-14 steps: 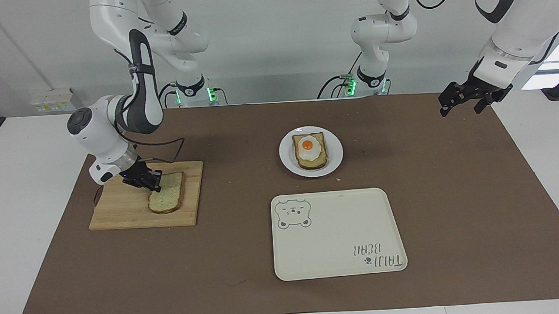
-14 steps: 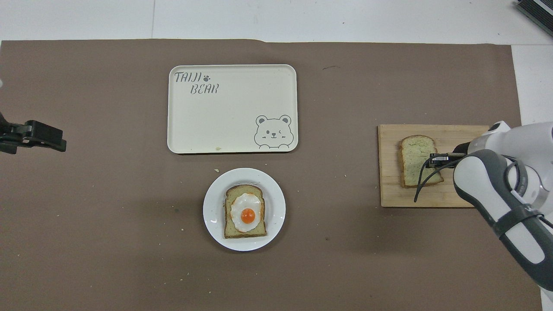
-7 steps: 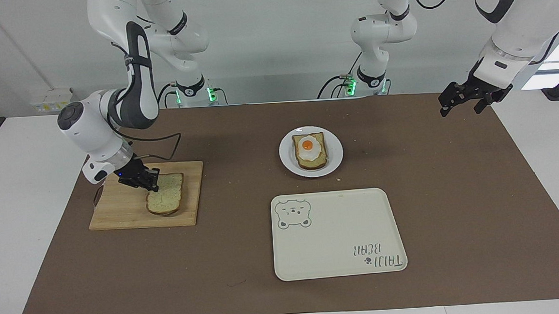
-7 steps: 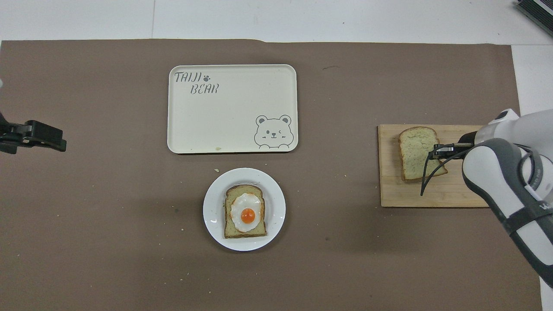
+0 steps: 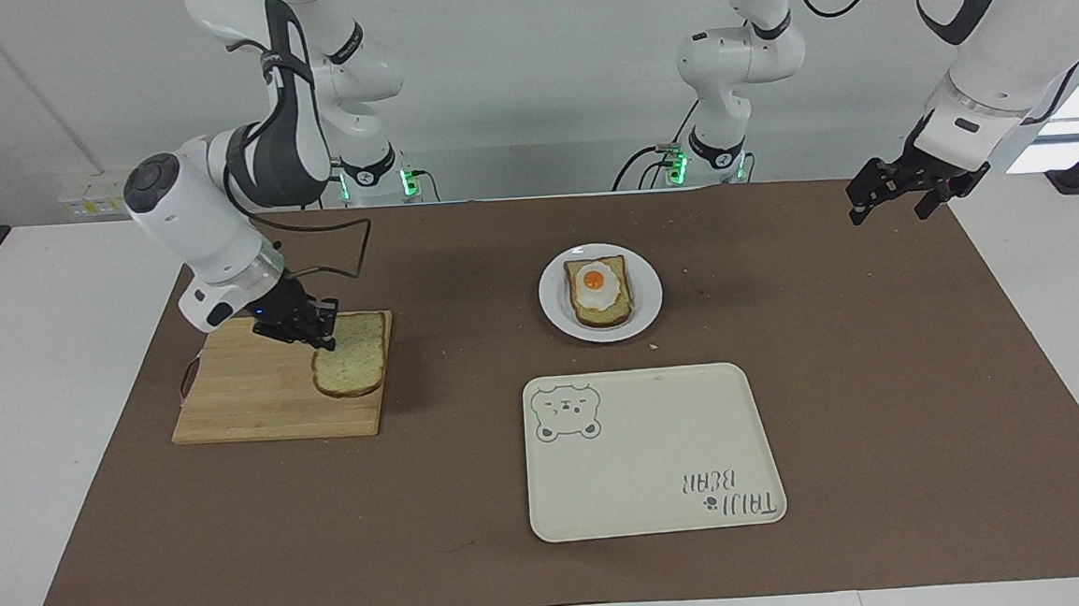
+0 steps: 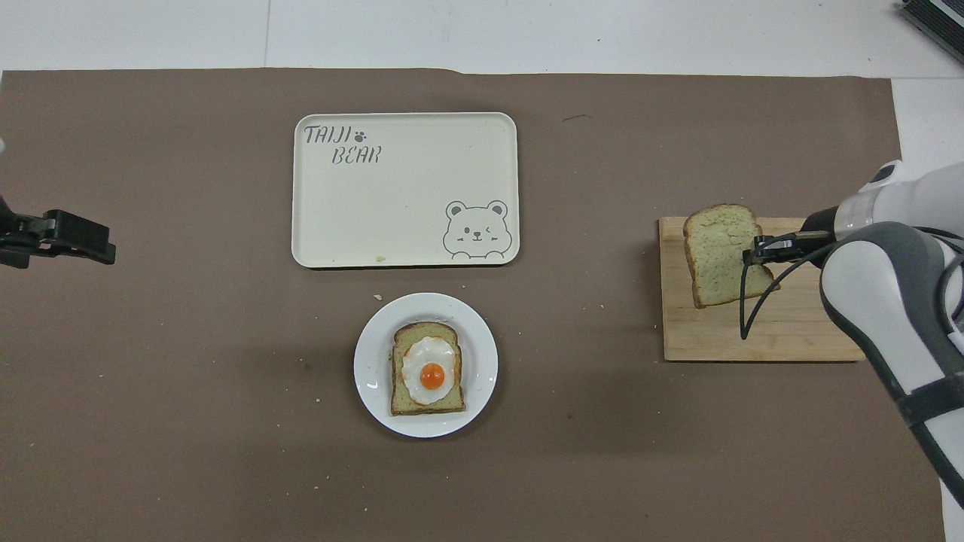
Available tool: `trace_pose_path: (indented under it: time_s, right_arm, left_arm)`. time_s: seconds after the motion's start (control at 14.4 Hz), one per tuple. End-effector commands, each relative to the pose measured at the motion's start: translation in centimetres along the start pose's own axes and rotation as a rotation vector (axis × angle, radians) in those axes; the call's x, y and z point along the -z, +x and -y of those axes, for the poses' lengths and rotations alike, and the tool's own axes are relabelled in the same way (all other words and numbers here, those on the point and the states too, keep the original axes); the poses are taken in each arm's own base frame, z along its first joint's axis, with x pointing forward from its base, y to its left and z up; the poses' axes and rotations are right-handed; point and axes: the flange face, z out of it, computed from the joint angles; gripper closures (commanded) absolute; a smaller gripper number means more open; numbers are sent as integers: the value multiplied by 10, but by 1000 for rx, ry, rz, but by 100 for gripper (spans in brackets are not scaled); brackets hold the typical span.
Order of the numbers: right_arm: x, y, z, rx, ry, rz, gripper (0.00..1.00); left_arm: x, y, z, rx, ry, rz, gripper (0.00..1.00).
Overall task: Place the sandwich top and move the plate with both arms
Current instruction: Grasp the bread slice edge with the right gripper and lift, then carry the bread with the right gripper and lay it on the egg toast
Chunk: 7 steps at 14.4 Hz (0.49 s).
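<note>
Right claw (image 5: pixel 319 328) grasping sandwich top (image 5: pixel 352 356) over board (image 5: pixel 255 395) — tray (image 5: pixel 654 483) reads "TAIJI BEAR".

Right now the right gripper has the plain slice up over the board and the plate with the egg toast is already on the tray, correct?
Not quite. The plate sits on the brown mat beside the tray, nearer to the robots, as the overhead view shows. The rest holds: the right gripper has the plain slice over the board.

You see a white table (image 5: pixel 58 389) under a brown mat (image 5: pixel 881 366), and a plain white wall (image 5: pixel 526 79) across the frame's top.
</note>
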Motion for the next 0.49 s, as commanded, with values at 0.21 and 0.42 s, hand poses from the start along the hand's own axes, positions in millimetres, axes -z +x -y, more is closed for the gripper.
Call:
trace_pose_path:
  time_s: [0.21,0.42]
  right_arm:
    - [-32,-22,128,-109,-2,10,100]
    - [-55,-42,191,-111,10,16,100]
  left_arm:
    - [3,-8,0,6,-5,6,0]
    - [3,-8,0,6,-5,6,0]
